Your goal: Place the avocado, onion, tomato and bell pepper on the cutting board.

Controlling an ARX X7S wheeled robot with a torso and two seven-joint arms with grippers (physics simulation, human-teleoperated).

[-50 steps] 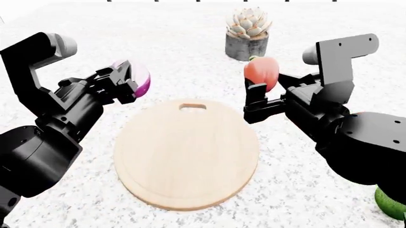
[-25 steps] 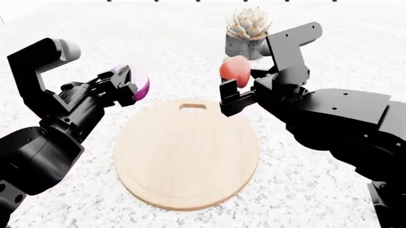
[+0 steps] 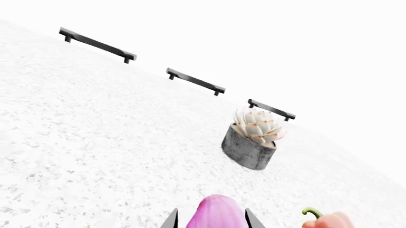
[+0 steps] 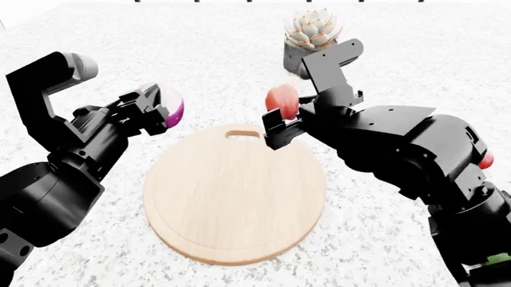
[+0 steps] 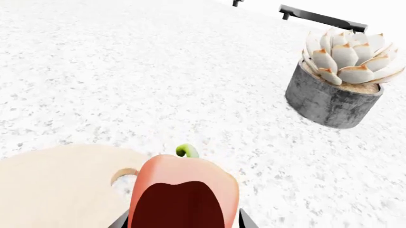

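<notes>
**Two foods in the air, none on the board yet**

The white speckled worktop point(image 4: 239, 36) carries the round wooden cutting board point(image 4: 234, 200) at its near middle, handle slot turned toward the far edge. The board's face is bare: by the look of it none of the four foods has been set down, so the whole placing is yet to do.

The right gripper point(image 4: 281, 119) is clamped on the bell pepper point(image 4: 282, 98), holding it above the board's far rim beside the handle slot; the right wrist view shows the pepper point(image 5: 184, 190) stem-up between the jaws with the slot just below. It looks the closer of the two to release.

The left gripper point(image 4: 155, 106) is closed on the onion point(image 4: 169, 104), off the board over the worktop beyond its far-left rim.

The potted succulent point(image 4: 310, 39) stands toward the far edge, clear of the board.

A small red shape, probably the tomato point(image 4: 486, 160), shows behind the right arm near the right edge. A green sliver at the near right corner may be the avocado point(image 4: 501, 259); too little shows to tell.
</notes>
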